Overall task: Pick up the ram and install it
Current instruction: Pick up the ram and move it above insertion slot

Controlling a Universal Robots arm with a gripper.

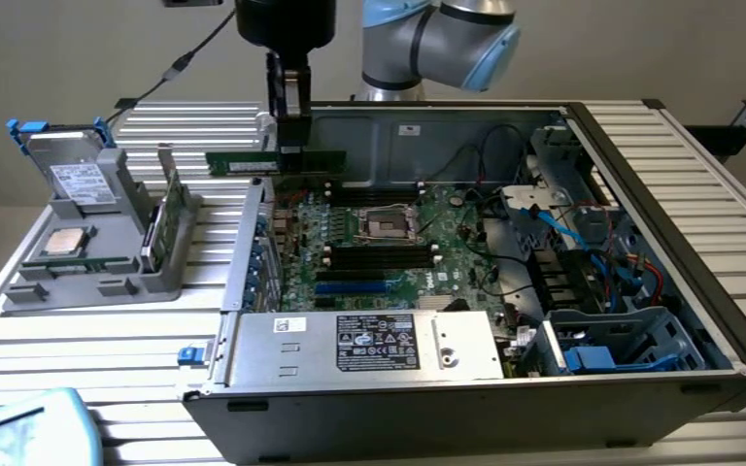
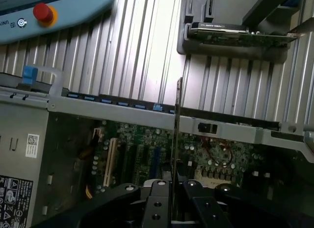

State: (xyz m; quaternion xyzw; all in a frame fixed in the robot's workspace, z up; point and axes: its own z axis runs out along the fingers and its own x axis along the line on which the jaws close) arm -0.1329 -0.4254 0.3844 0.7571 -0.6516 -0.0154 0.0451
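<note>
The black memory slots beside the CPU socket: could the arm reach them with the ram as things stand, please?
Probably yes: the gripper holds the ram above the open case, and nothing visible covers the slots.

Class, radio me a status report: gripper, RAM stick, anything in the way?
Gripper shut on long thin green RAM stick. Stick held level above open dark computer case, not seated. Nothing seen blocking the green motherboard.
</note>
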